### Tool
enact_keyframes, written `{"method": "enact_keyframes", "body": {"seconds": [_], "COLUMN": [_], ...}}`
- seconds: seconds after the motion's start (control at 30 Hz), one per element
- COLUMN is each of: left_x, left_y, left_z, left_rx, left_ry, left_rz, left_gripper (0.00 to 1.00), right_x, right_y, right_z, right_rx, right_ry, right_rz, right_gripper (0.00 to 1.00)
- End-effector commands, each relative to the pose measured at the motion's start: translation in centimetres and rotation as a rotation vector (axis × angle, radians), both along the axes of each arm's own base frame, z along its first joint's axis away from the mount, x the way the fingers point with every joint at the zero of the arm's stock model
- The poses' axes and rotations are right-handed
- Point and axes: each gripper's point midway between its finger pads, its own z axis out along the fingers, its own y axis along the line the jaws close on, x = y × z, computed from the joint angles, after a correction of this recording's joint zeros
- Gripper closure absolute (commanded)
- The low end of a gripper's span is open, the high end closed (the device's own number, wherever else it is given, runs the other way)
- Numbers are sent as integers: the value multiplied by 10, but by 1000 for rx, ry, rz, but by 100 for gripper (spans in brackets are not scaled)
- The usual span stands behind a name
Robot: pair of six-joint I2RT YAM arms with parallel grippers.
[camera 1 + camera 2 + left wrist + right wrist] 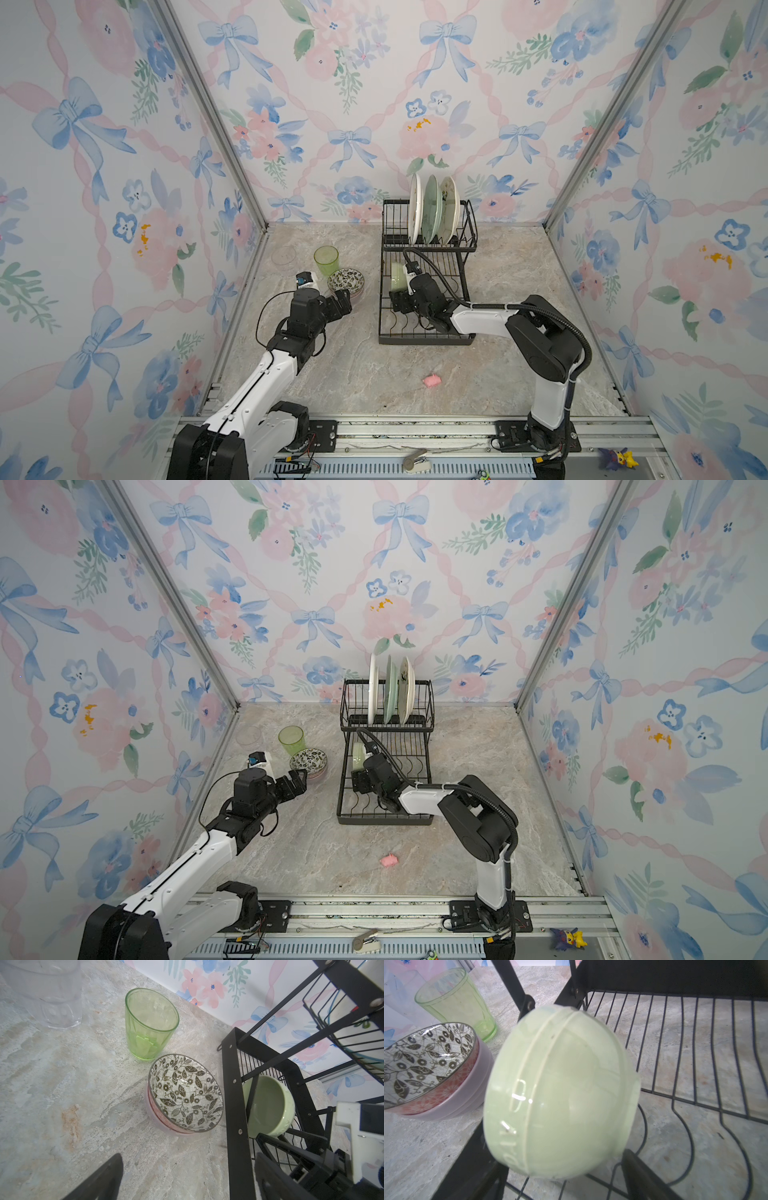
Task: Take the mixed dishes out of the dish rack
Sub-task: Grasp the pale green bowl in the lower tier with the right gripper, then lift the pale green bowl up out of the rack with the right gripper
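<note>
One green bowl (558,1095) just beside right claw (398,297)

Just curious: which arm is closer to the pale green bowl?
Right. The right end effector is inside the dish rack, at the pale green bowl; the left end effector is outside it, by the patterned bowl.

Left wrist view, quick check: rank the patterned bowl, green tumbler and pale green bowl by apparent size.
1. patterned bowl
2 and 3, unranked: green tumbler and pale green bowl look about alike, and the dish rack hides part of that bowl.
</note>
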Motion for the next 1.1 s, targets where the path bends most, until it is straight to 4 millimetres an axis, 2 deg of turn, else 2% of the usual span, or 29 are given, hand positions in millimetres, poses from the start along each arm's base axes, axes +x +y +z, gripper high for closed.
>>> {"method": "enact_keyframes", "body": {"seconds": [0.0, 0.2, 0.57, 0.77, 1.07], "left_x": [1, 2, 2, 2, 1], "left_y": [0, 0, 0, 1, 1], "left_z": [0, -2, -3, -1, -4], "left_rx": [-14, -13, -12, -10, -14], "left_ry": [-6, -3, 3, -5, 4], "left_rz": [-4, -3, -1, 2, 2], "left_gripper": [2, 2, 2, 2, 2], "right_x": [11, 14, 28, 29, 26], "right_y": [1, 8, 8, 9, 6], "right_z": [21, 29, 23, 19, 19], "right_rx": [18, 40, 12, 10, 14], "right_ry": [-62, -88, -84, -64, -70], "right_rz": [-28, -12, -50, -59, -65], "right_gripper": [12, 11, 11, 11, 20]}}
